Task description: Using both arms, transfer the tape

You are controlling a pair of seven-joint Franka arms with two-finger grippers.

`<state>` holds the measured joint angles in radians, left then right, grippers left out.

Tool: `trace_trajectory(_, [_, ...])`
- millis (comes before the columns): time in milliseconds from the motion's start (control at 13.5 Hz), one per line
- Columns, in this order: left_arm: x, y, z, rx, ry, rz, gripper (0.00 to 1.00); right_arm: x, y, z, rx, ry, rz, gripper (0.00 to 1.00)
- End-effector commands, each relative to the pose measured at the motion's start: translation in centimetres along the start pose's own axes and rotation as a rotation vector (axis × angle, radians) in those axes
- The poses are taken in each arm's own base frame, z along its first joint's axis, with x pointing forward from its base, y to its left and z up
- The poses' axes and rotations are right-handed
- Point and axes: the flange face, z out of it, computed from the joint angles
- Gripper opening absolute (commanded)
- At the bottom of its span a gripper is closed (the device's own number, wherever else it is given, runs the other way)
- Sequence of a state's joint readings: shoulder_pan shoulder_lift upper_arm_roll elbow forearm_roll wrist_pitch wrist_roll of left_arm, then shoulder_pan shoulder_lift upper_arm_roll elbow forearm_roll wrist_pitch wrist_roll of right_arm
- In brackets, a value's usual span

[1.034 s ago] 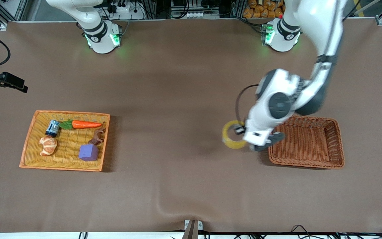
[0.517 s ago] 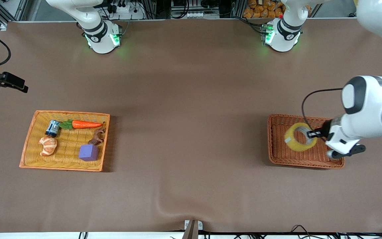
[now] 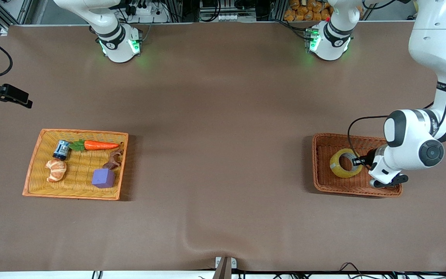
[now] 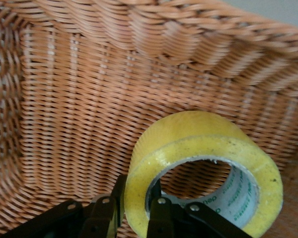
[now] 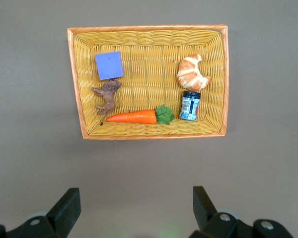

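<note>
We're at the drop-off: left gripper (image 3: 358, 161) pinches the wall of the tape (image 3: 343, 163), low inside the brown basket (image 3: 356, 188). Right gripper (image 5: 134, 210), fingers spread and empty, waits above the yellow tray (image 5: 77, 89). Next: release, lift clear.

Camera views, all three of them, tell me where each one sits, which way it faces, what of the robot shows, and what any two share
Front view: high across the table, facing the robots; both bases, the left arm over the brown basket, the yellow tray.
Left wrist view: on the left wrist, looking into the brown basket; the left gripper pinches the wall of the tape.
Right wrist view: on the right wrist, high over the yellow tray; the right gripper open.
Shared: tape and brown basket in front and left wrist views; yellow tray in front and right wrist views.
</note>
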<state>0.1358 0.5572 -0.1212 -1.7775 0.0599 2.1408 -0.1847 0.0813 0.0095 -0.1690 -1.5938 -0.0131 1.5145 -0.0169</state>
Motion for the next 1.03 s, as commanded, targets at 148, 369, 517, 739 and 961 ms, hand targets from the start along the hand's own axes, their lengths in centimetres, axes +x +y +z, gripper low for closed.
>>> trace_trajectory(148, [2.0, -0.3, -10.3, 0.04, 0.189, 0.021, 1.0, -0.3, -0.3, -0.5, -0.02, 0.007, 0.001, 1.0])
trace_trajectory(369, [-1.4, 0.8, -22.3, 0.038, 0.365, 0.035, 1.0, -0.3, -0.3, -0.5, -0.02, 0.006, 0.003, 1.0])
trace_trajectory(517, [-6.1, 1.9, -29.3, 0.054, 0.397, 0.067, 1.0, -0.3, -0.3, -0.6, -0.02, 0.01, 0.0, 1.0])
trace_trajectory(739, [-11.8, 5.0, -35.2, 0.083, 0.289, 0.113, 1.0, -0.3, -0.2, -0.5, -0.02, 0.007, 0.003, 1.0])
trace_trajectory(961, [-14.6, 5.5, -38.7, 0.0, 0.222, 0.112, 1.0, -0.2, -0.3, -0.5, -0.02, 0.007, 0.0, 1.0])
